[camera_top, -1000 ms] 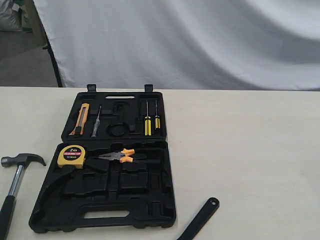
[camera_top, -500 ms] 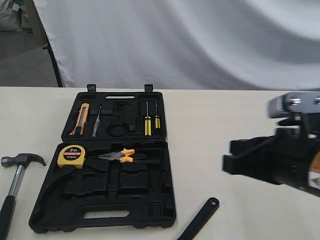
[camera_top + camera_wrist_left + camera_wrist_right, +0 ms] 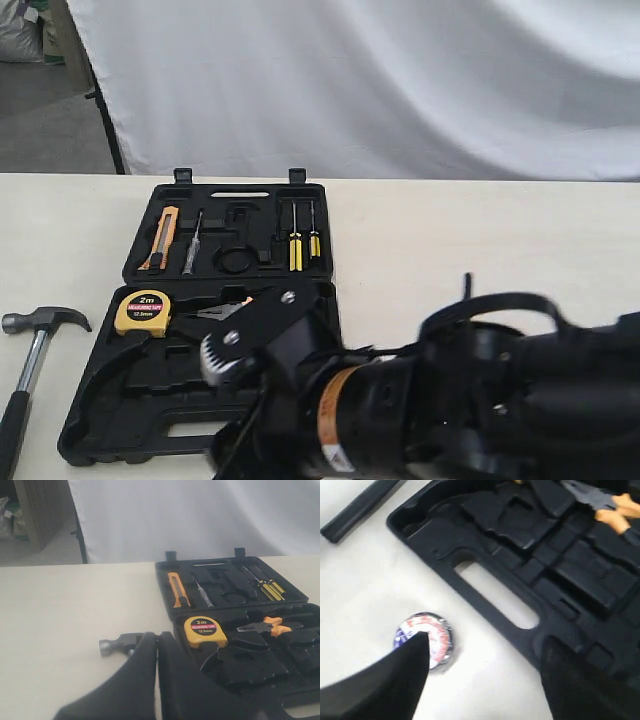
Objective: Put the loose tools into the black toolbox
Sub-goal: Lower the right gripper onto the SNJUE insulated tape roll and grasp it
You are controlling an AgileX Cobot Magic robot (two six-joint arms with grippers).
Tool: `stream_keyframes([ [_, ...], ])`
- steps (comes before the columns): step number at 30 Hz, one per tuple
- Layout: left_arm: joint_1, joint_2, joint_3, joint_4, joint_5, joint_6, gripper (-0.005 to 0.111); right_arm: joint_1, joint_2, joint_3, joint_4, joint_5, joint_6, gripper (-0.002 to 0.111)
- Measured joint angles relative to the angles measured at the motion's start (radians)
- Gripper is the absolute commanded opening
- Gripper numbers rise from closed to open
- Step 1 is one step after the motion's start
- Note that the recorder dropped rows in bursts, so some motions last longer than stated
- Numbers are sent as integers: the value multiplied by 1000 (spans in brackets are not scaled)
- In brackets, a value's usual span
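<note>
The black toolbox (image 3: pixel 150 395) lies open on the table, seen also in the left wrist view (image 3: pixel 260 665) and the right wrist view (image 3: pixel 520 555). The claw hammer (image 3: pixel 40 330) rests left of the box; its head (image 3: pixel 117 644) shows just past my left gripper (image 3: pixel 158 645), which is shut and empty. My right gripper (image 3: pixel 485 670) is open over the table beside the box's slot handle. One finger partly covers the small round tape roll (image 3: pixel 427 632). The hammer's black handle (image 3: pixel 360 505) lies nearby. My right arm (image 3: pixel 430 400) hides the wrench in the exterior view.
A yellow tape measure (image 3: pixel 141 312) and orange-handled pliers (image 3: pixel 265 626) sit in the near half of the box. A utility knife (image 3: pixel 162 238) and screwdrivers (image 3: pixel 298 243) fill the far half. A white backdrop stands behind the table.
My right arm has swung in from the right across the front of the exterior view. It now covers the wrench and the box's front right corner. The tools have not moved.
</note>
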Motion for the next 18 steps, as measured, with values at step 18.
stream_keyframes([
  [18,0,0,0,0,0,0,1,158,271,-246,32,169,-22,72],
])
